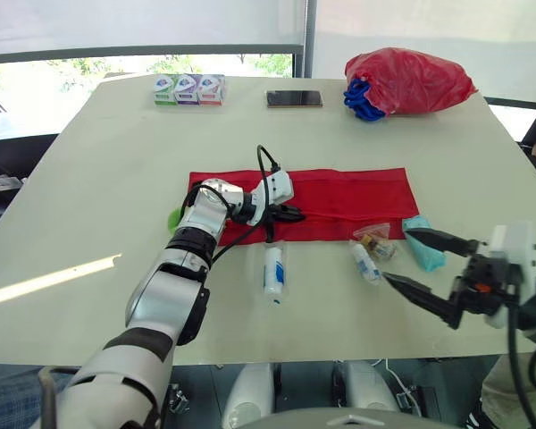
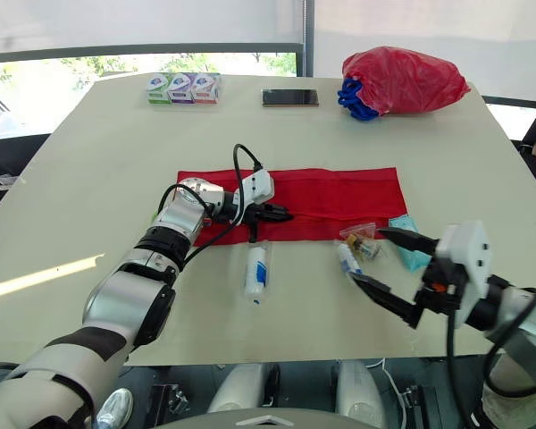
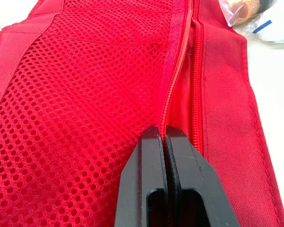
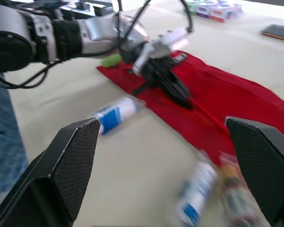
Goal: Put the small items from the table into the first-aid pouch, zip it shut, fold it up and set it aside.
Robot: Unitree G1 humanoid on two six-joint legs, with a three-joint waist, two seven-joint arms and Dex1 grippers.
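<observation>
Your left gripper [image 1: 290, 213]: clenched at the zip [image 3: 180, 71] of the red pouch [image 1: 357, 192], probably steadying it. Your right gripper [image 1: 399, 256]: jaws released wide, small tube [image 1: 366, 262] just ahead, not yet packed.

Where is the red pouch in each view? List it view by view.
Left eye view: red pouch mid-table, flat.
Right eye view: mid-table again.
Left wrist view: its mesh and zipper.
Right wrist view: beneath the left claw.
Shared landmark: left claw, shut at the zipper.
</observation>
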